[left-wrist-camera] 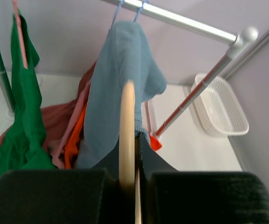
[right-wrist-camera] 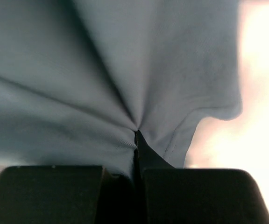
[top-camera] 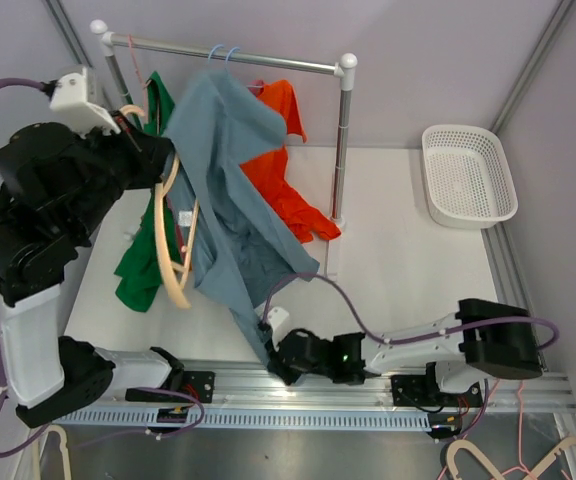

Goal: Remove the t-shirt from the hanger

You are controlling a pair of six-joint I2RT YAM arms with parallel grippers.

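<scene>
While taut: 1 tee [top-camera: 223, 170], 1 bskt [top-camera: 468, 205]

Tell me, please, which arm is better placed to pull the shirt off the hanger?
Right: its jaws pinch the shirt at its hem, ready to pull it clear, while the left jaws are busy holding the hanger.

hanger [top-camera: 158, 236] partly hidden by t-shirt [top-camera: 230, 165]

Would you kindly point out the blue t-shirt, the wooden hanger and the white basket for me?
blue t-shirt [top-camera: 223, 140]: top external view, on its upper body fabric.
wooden hanger [left-wrist-camera: 126, 130]: left wrist view, on its pale curved arm.
white basket [top-camera: 470, 175]: top external view, on its mesh floor.
</scene>
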